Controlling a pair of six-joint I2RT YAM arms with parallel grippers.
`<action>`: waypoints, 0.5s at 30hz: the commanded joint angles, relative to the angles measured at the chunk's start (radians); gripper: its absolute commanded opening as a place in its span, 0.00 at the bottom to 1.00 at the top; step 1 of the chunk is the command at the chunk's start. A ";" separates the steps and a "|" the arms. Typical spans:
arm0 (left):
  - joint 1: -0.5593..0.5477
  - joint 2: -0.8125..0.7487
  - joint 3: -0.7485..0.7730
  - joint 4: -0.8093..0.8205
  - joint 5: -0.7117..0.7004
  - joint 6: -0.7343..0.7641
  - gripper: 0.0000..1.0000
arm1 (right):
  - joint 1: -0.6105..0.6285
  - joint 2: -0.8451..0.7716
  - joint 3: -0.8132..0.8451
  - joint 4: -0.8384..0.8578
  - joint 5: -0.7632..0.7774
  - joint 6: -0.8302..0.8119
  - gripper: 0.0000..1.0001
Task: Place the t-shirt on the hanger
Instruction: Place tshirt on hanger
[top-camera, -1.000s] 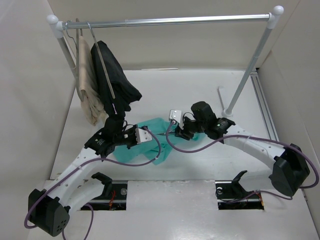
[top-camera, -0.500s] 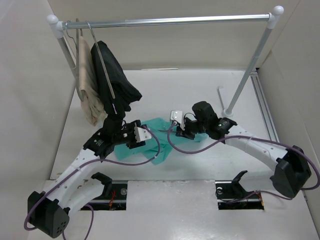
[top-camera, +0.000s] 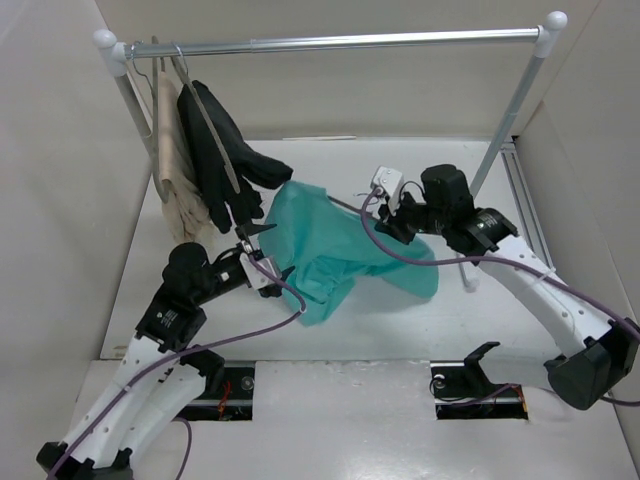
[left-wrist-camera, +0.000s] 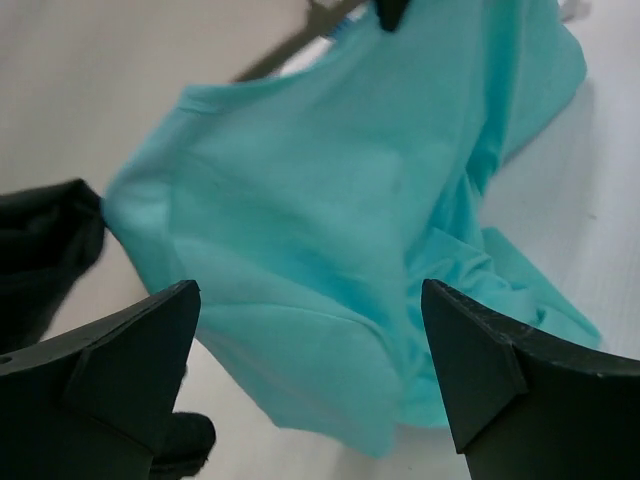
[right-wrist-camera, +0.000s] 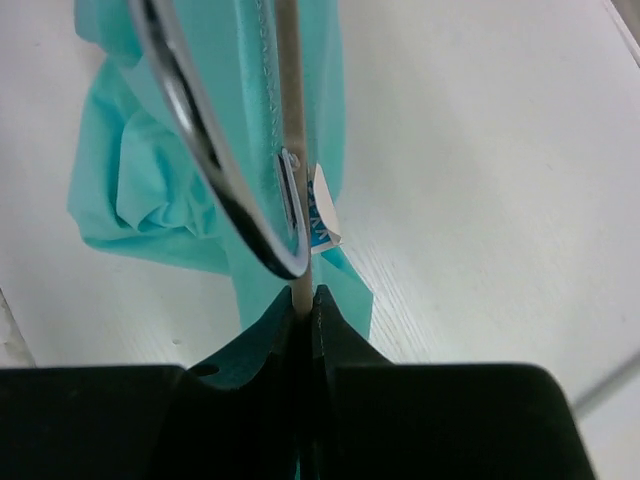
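Draping t-shirt (top-camera: 330, 245) hides most of hanger (right-wrist-camera: 289, 100)

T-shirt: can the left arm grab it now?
Probably yes. The jaws of the left gripper stand wide open right in front of the t-shirt, with nothing between them.

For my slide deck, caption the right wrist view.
The right gripper pinches the hanger by its flat bar, the t-shirt hanging beyond.
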 joint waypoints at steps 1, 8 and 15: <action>-0.004 0.050 0.072 -0.012 0.118 -0.016 0.89 | -0.026 -0.039 0.153 -0.058 0.075 0.086 0.00; -0.014 0.349 0.100 -0.010 0.170 -0.247 0.93 | -0.026 -0.005 0.340 -0.213 0.114 0.210 0.00; -0.100 0.413 0.029 0.329 -0.188 -0.502 1.00 | 0.087 -0.052 0.318 -0.176 0.074 0.350 0.00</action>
